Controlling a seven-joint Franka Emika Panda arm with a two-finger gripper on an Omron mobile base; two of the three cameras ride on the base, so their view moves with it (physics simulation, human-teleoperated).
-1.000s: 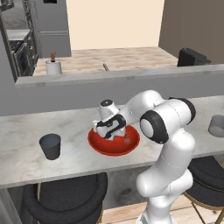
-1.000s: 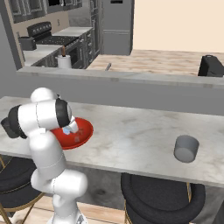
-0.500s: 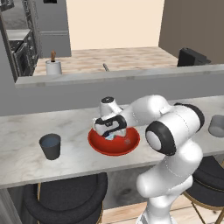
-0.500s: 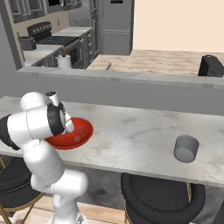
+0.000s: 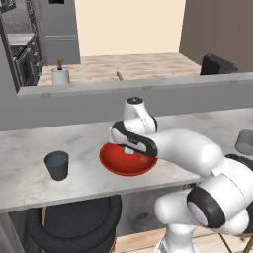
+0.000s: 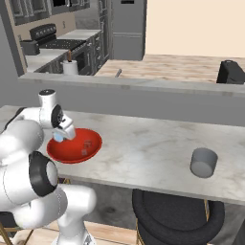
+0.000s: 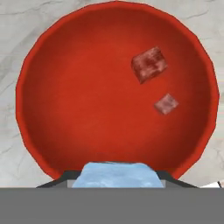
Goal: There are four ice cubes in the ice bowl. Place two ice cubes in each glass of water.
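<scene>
Marble counter (image 5: 29, 148): gripper (image 6: 61, 135) clamping ice cube (image 7: 117, 175) above ice bowl (image 7: 52, 52); slippery, could drop in transit.

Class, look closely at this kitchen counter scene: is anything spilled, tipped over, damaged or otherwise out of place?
Nothing stands out. The red bowl sits upright on the counter with two ice cubes inside, the gripper holds another cube above it, and both glasses stand upright.

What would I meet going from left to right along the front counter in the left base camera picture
Dark cup → red bowl → light grey cup. The gripper hangs over the bowl with a pale blue ice cube in it, so I leave it out of the order.
</scene>
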